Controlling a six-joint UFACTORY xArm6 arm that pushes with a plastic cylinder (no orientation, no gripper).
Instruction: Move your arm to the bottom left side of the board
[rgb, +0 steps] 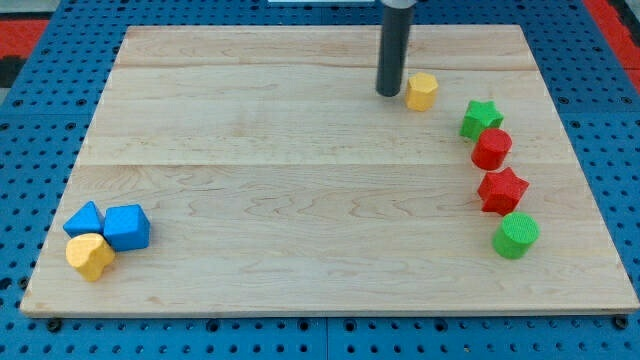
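Barely begun: the arm's tip (389, 94) sits at the board's (300, 180) twelve o'clock, just beside a yellow block (422, 91).
It carries no fingers, only a rod; next it must sweep toward seven o'clock, stopping short of the blue blocks (110, 225) and yellow heart (90, 256).

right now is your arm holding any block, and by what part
Nothing is held; I have no gripper. My tip rests on the board just to the view's left of the yellow block, close beside it.
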